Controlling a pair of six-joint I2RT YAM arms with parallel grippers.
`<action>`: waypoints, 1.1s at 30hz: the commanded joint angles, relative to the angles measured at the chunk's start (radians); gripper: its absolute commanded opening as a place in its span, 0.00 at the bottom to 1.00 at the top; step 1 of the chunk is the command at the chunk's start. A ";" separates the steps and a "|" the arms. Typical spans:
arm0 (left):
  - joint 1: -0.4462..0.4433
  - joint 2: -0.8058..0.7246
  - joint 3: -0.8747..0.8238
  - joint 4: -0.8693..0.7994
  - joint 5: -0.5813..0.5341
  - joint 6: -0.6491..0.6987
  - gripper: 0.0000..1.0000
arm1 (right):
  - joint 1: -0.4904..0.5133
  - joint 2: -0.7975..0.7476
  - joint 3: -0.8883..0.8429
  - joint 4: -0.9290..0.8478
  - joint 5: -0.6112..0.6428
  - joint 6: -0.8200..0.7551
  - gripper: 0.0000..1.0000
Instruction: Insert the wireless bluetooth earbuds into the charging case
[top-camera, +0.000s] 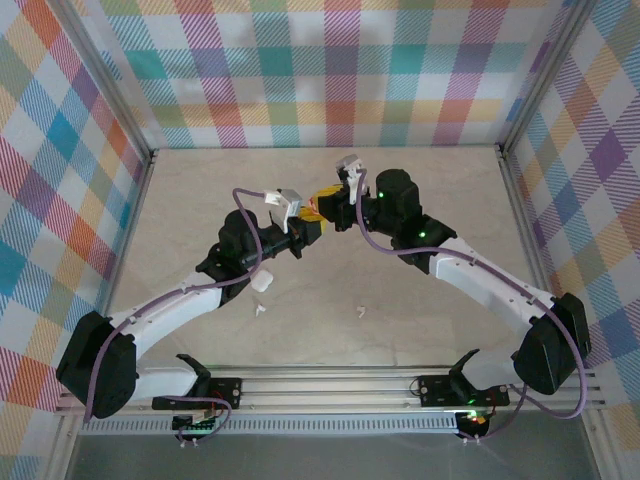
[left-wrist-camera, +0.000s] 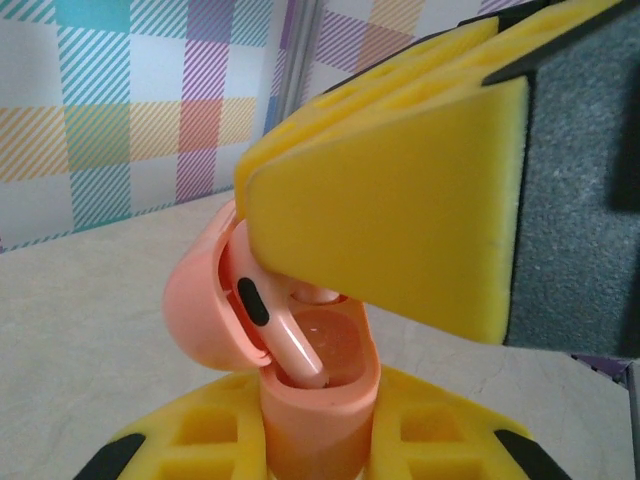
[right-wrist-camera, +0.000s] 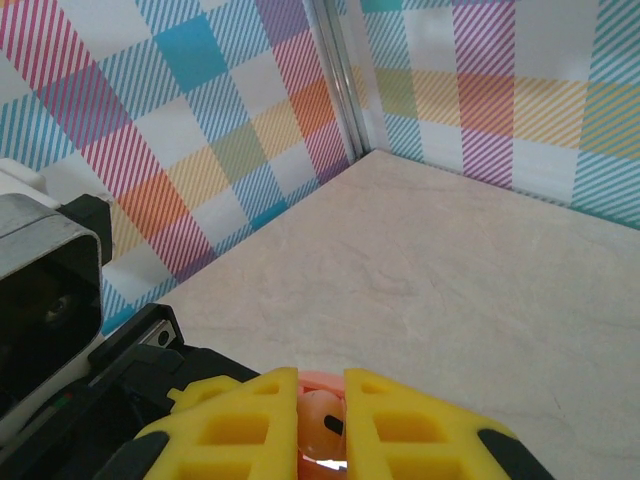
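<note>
A salmon-pink charging case (left-wrist-camera: 320, 420) stands upright with its lid (left-wrist-camera: 200, 310) swung open to the left, and my left gripper (left-wrist-camera: 320, 445) is shut on its body. In the top view the two grippers meet at mid-table, left gripper (top-camera: 308, 230) under right gripper (top-camera: 325, 205). My right gripper (right-wrist-camera: 322, 420) is shut on a pink earbud (right-wrist-camera: 325, 425). That earbud (left-wrist-camera: 275, 325) leans with its stem down in the case's cavity, its head under the right gripper's yellow fingers (left-wrist-camera: 400, 220). A second pink rounded shape (left-wrist-camera: 318, 293) shows deeper in the case, mostly hidden.
A white charging case (top-camera: 263, 282) lies on the table near the left arm. Two white earbuds lie loose nearer the front, one earbud (top-camera: 261, 309) below that case and the other earbud (top-camera: 359, 311) toward the middle. Plaid walls enclose the table.
</note>
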 joint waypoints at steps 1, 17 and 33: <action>-0.011 -0.012 0.037 0.053 0.033 -0.017 0.00 | -0.002 -0.019 -0.022 0.057 -0.003 -0.039 0.16; -0.011 -0.006 0.057 0.075 0.015 -0.050 0.00 | -0.002 -0.032 -0.057 0.066 -0.043 -0.028 0.17; -0.011 -0.004 0.073 0.062 0.010 -0.041 0.00 | -0.002 -0.038 -0.067 0.054 -0.044 -0.032 0.21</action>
